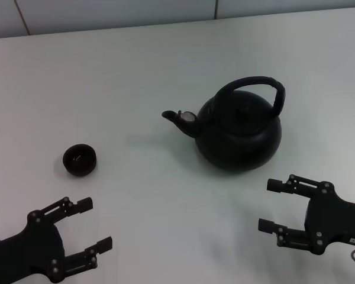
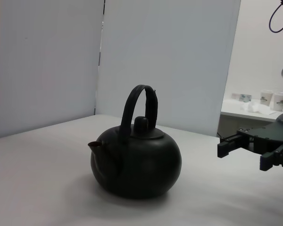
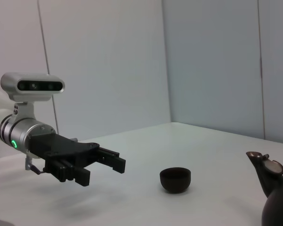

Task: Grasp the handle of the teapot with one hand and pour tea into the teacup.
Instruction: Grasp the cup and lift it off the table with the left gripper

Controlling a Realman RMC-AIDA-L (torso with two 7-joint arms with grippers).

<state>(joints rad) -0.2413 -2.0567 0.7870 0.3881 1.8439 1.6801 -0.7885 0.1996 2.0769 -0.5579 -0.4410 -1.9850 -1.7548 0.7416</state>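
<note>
The matte-black teapot (image 1: 239, 133) stands upright on the white table, right of centre, its spout (image 1: 176, 117) pointing left. Its arched black handle (image 1: 252, 87) rises over the lid. It also shows in the left wrist view (image 2: 137, 165), and its spout shows in the right wrist view (image 3: 266, 172). The small dark teacup (image 1: 79, 160) sits to the left of the teapot and shows in the right wrist view (image 3: 175, 179). My right gripper (image 1: 271, 205) is open and empty, near the front edge, below the teapot. My left gripper (image 1: 93, 225) is open and empty, in front of the teacup.
The white table (image 1: 165, 65) runs back to a pale wall. In the left wrist view a side counter (image 2: 254, 109) with paper cups stands beyond the table's edge.
</note>
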